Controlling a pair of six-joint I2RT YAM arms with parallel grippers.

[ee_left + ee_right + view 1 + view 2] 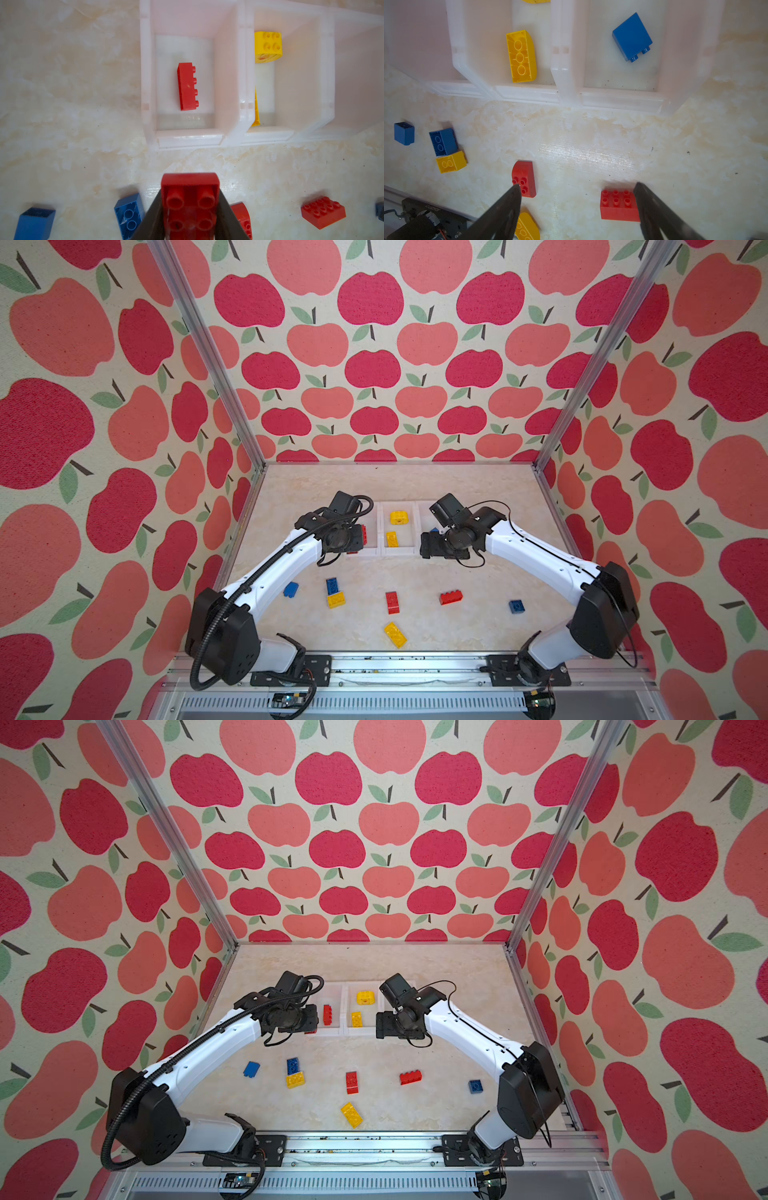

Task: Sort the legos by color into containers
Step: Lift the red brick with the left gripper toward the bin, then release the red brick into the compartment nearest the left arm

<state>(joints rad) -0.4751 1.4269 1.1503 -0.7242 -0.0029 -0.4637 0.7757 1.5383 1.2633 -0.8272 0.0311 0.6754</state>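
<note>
The left gripper [190, 209] is clamped on a red brick [190, 186]. Its dark fingers [154, 209] press the two smooth side walls, and the studded face is turned toward the wrist camera. The brick hangs above the marbled tabletop [72, 104], just short of the front rim of the left bin [187, 138] and not yet over its opening. That bin is one end of three joined white bins and already holds a long red brick [187, 89] lying on its side. The middle bin [527, 91] holds a rounded yellow labelled piece [268, 46] and a yellow brick [521, 56], and the right bin [620, 97] holds a blue brick [632, 37]. The right gripper [578, 193] hangs spread wide and empty over the table in front of the bins, above a square-cornered red brick [618, 204] and a round-ended red piece [524, 178]. These are two of seven loose legos lying nearer the arm bases. The bricks look light, rigid and glossy, so opposite flat walls seem the safest hold. Pinched on studs or a rounded end, one would likely twist or slip.
</note>
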